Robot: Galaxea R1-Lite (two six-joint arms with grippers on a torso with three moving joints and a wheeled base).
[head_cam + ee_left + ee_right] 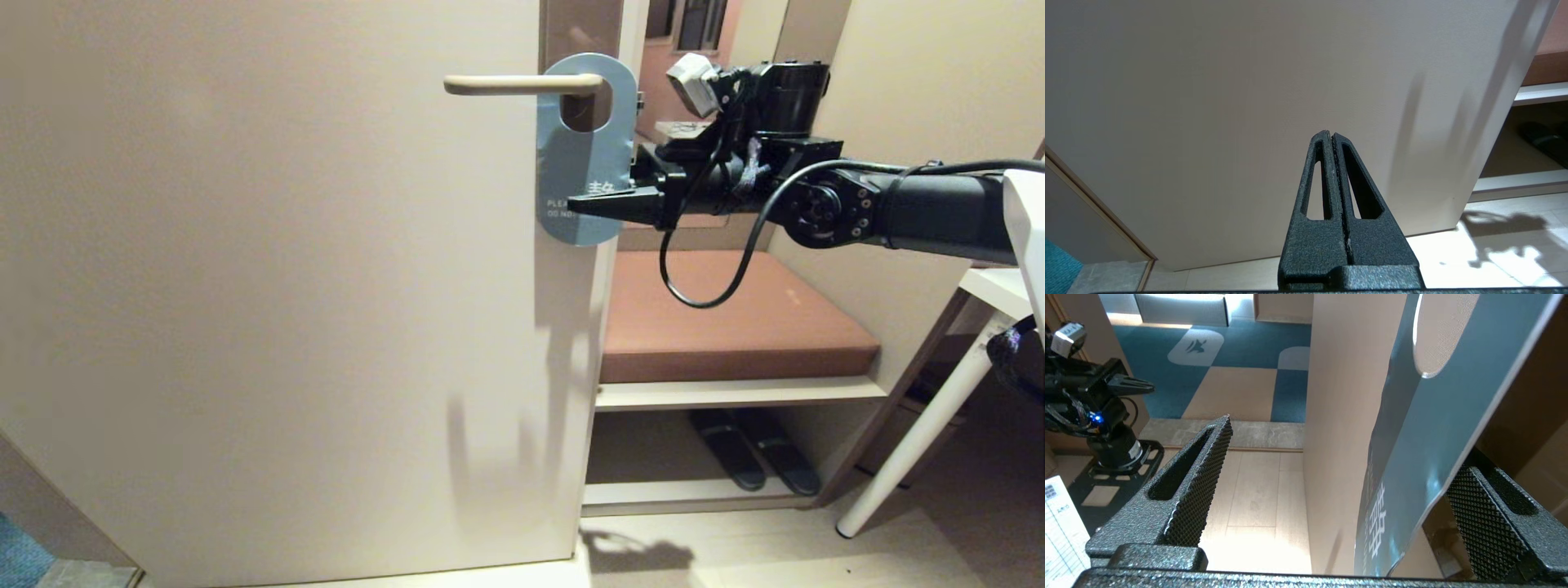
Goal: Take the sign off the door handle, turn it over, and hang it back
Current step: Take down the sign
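Head view: the sign (584, 151) hangs blue-grey side out on the door handle (522, 83), the lever passing through its round hole, against the edge of the beige door (269, 286). The right end effector (600, 204) reaches in level from the right at the sign's lower part, over the printed lettering; fingers spread, nothing pinched. Beyond the door edge, a brown cushioned bench (735, 322) with dark slippers (755, 461) on the shelf below. Left wrist view: the left end effector (1331, 136) has its fingers pressed together, empty, pointed at the bare door face low near the floor. Right wrist view: the sign's lower edge (1425, 465) sits between the two spread fingers (1198, 477), close to one pad; contact not discernible.
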